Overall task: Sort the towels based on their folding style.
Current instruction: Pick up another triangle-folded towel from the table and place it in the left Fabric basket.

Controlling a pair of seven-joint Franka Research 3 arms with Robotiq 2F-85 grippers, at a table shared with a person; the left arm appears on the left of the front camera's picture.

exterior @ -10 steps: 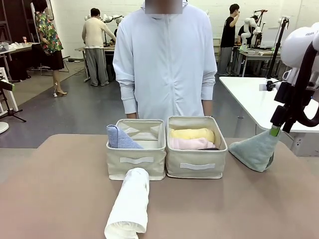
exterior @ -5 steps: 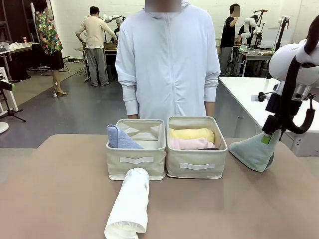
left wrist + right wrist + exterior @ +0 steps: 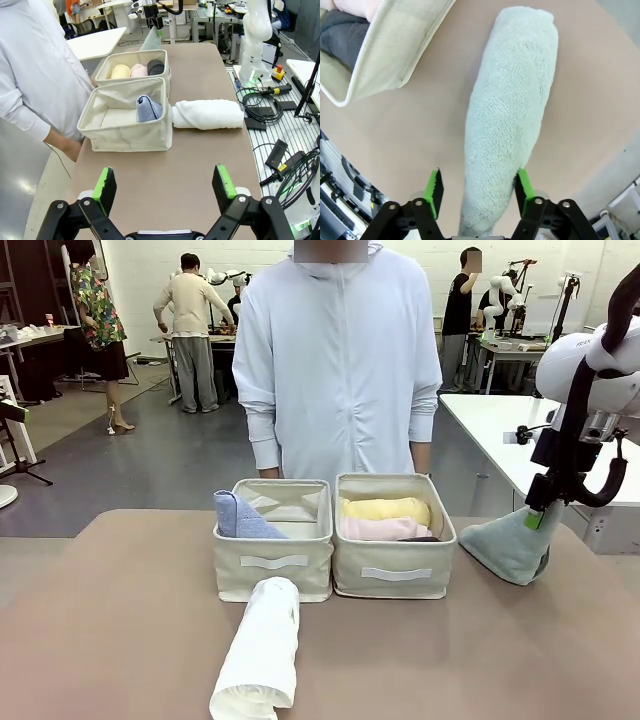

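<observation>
Front view gives you the beige counter [image 3: 100,620] with a person [image 3: 340,360] standing behind two fabric bins set side by side, which serve as the two sorting piles. The left bin [image 3: 272,562] holds the lavender-blue cone towel [image 3: 238,517]. The right bin [image 3: 395,575] holds the yellow roll [image 3: 385,508], the pink roll [image 3: 385,529] and the dark grey roll [image 3: 155,66].

So cones go left and rolls go right, and two towels are still out on the counter. The white rolled towel [image 3: 262,645] lies in front of the left bin, touching its wall. The sage-green cone towel [image 3: 505,545] sits just right of the right bin, narrow end raised.

Your right claw [image 3: 478,192] straddles that narrow end, likely because the tip is the slimmest place to take hold. The jaws are part closed, with one pad touching the terry and a gap at the other. You cannot tell whether it has a grip yet. Your left claw [image 3: 165,185] hangs wide and empty over bare counter, well back from the bins.

Against a second ago, the right arm has shifted slightly inward and down, but not the cone's tip with it. The bins and the white roll are unmoved.
</observation>
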